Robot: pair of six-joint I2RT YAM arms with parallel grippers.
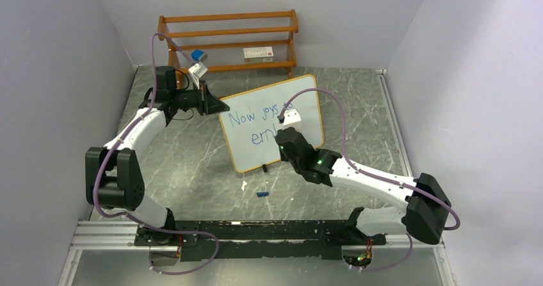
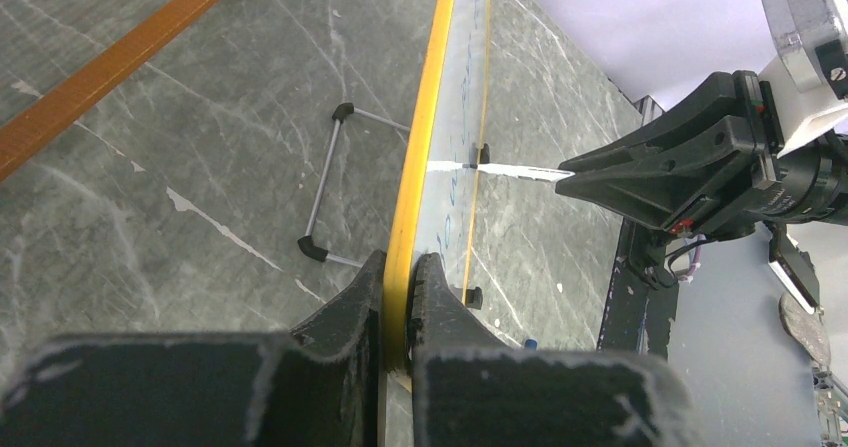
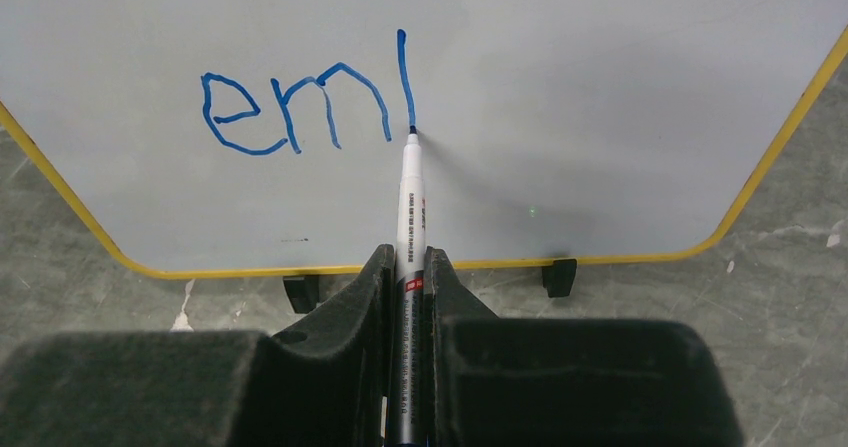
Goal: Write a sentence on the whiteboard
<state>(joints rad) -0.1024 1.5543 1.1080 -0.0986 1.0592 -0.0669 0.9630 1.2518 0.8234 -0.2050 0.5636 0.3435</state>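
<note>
The whiteboard point(image 1: 256, 110) stands tilted on the table, yellow-framed, on two black feet. Blue lettering point(image 1: 253, 116) reads "Now joys to" with "em" and a stroke below. My left gripper point(image 1: 214, 102) is shut on the board's left frame edge point(image 2: 415, 177); both fingers clamp the yellow rim. My right gripper point(image 1: 280, 137) is shut on a white marker point(image 3: 411, 202). The marker's tip touches the board at the foot of a tall stroke after "em" point(image 3: 290, 112). The marker and right gripper point(image 2: 690, 172) also show in the left wrist view.
A brown wooden shelf rack point(image 1: 228, 39) stands at the back with a white box point(image 1: 259, 54) and a blue-white item point(image 1: 198, 57). A blue marker cap point(image 1: 262, 194) lies on the table in front of the board. A wire stand point(image 2: 330, 182) sits behind the board.
</note>
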